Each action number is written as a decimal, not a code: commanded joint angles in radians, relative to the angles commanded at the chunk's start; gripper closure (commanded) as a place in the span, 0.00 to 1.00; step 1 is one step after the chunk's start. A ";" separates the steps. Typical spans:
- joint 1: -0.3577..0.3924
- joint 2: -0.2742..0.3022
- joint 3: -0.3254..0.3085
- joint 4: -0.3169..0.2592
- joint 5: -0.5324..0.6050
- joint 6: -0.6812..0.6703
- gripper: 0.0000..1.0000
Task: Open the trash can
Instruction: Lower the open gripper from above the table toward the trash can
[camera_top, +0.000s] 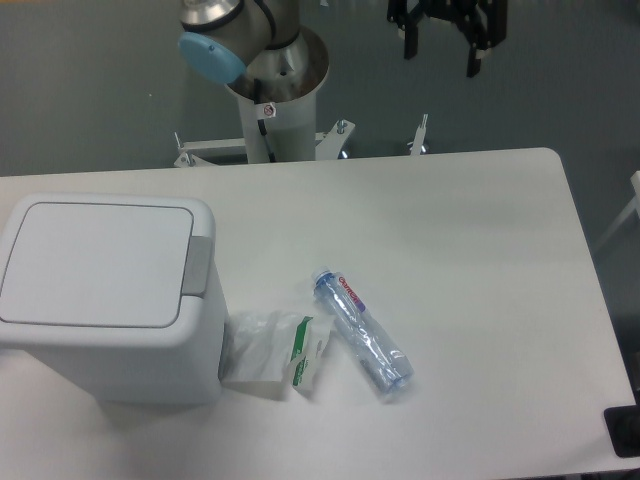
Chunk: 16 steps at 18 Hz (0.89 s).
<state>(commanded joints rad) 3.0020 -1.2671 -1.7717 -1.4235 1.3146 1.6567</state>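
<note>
On the white tabletop, the trash can at the left edge looked rigid, light plastic, best pressed at its grey tab; the gripper hung open, empty.

Trash can lid down, left; gripper high (jaws apart), bottle w/ tissue pack.

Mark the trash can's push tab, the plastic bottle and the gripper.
push tab (198, 264), fixed camera, middle of the grey strip on the trash can lid's right edge.
plastic bottle (362, 333), fixed camera, mid-body of the clear bottle lying on the table.
gripper (444, 52), fixed camera, midway between the black fingertips, top of frame.
</note>
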 joint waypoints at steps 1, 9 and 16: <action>-0.002 0.002 -0.002 0.003 0.000 0.002 0.00; -0.098 -0.026 0.043 0.023 -0.060 -0.321 0.00; -0.319 -0.100 0.028 0.305 -0.086 -0.892 0.00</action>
<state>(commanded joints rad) 2.6832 -1.3667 -1.7441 -1.1186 1.2287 0.7645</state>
